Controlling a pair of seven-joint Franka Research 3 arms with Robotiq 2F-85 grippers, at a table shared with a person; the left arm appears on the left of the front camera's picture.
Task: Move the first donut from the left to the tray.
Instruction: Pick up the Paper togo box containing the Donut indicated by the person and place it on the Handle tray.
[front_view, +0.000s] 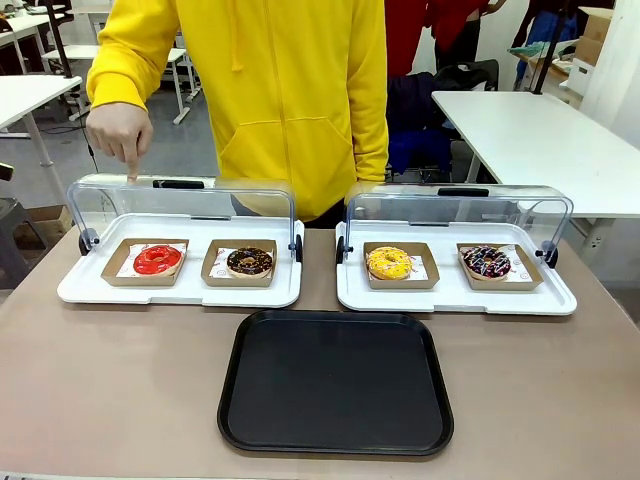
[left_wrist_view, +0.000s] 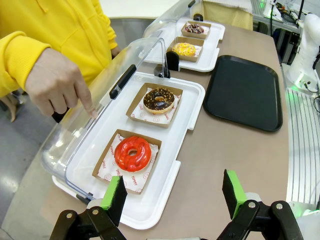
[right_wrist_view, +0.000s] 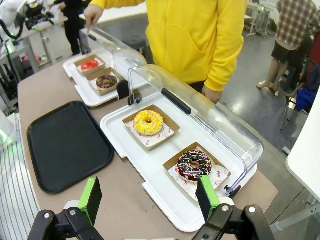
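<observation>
Donuts lay four in a row across the middle of the front view. The first donut from the left, glazed bright red, sat at the frame's left. It lay flat with its hole facing straight up; being a ring, it had no long axis of its own. It rested on white paper in a small cardboard tray, whose longer side ran left to right in the frame. That sat in the left half of a white tray with its clear lid raised behind it. A chocolate donut sat just beside it to the right.

The black tray lay flat on the desk in the lower middle of the frame, near the white trays but apart from them, with nothing on it.

In the left wrist view, the left hand rose from the bottom edge with its green pads wide apart, holding and touching nothing. The red donut lay above and left of the gap between them. In the right wrist view, the right hand likewise stood spread and empty, above the desk's edge near a sprinkled donut.

The person's hand pointed one finger down at the raised lid above the red donut; whether it touched the lid I could not tell.
</observation>
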